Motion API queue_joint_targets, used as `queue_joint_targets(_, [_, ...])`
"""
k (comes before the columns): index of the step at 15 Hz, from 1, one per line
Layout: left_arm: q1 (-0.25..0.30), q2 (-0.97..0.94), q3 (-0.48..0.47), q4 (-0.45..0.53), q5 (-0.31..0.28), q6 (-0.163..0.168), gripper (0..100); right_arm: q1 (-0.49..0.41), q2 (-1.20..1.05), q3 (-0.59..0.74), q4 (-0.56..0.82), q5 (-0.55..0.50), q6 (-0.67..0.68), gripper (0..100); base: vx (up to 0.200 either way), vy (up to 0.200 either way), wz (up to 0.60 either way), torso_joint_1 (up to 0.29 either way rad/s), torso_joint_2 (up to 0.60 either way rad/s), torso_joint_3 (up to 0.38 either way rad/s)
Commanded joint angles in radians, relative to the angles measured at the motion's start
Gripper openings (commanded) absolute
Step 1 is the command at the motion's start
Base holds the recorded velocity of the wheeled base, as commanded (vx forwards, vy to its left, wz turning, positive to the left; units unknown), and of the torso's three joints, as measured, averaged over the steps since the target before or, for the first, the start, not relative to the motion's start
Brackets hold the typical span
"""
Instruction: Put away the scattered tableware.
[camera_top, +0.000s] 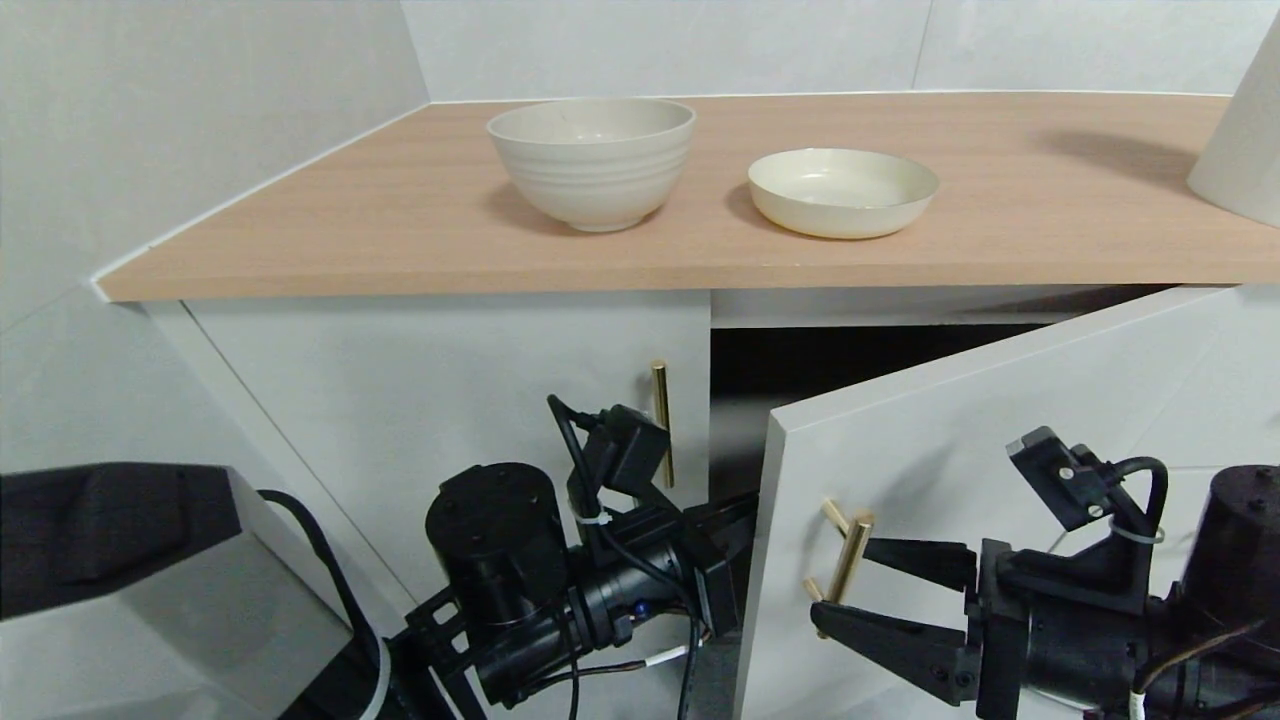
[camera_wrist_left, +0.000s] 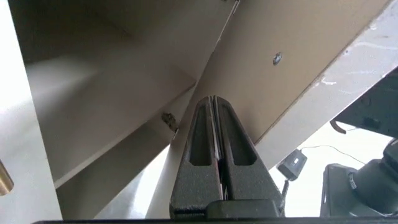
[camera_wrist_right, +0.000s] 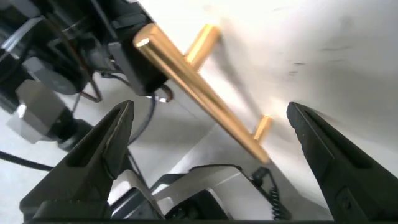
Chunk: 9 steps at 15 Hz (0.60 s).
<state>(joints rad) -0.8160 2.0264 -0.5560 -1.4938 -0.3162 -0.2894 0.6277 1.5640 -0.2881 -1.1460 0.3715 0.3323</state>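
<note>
Nothing stowed yet: deep cream ribbed bowl (camera_top: 591, 160) and shallow cream dish (camera_top: 843, 190) sit side by side, apart, on the light wooden bench (camera_top: 400, 230). White cabinet door (camera_top: 950, 430) below stands part open. Right tool (camera_top: 842, 582) is wide open, straddling the brass bar handle (camera_top: 848, 555), not clamped. Left tool (camera_wrist_left: 213, 102) is closed and empty, beside the door's inner face.

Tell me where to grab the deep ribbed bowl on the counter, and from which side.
Take the deep bowl by its rim, one finger inside and one outside, coming down from above on the near edge. It stands upright with its mouth open, and its rounded wall looks too wide to span. The shallow dish stands apart, so it should not interfere.
</note>
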Motion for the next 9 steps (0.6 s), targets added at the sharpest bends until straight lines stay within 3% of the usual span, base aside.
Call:
queue_joint_targets(1, [-0.003,0.0,-0.004,0.003,-0.014,-0.001,0,-0.022,-0.065,-0.039,0.1,-0.011,-0.007,100,0.0,0.0,0.0,0.0,0.0,0.0])
queue_joint_targets(6, [-0.008,-0.002,-0.053,0.055,-0.015,-0.001,0,-0.017,-0.421,-0.25,0.796,-0.011,-0.134,100,0.0,0.0,0.0,0.0,0.0,0.0])
queue_joint_targets(9, [-0.011,-0.006,-0.079,0.093,-0.015,-0.001,0,-0.016,-0.512,-0.286,0.902,-0.009,-0.139,100,0.0,0.0,0.0,0.0,0.0,0.0])
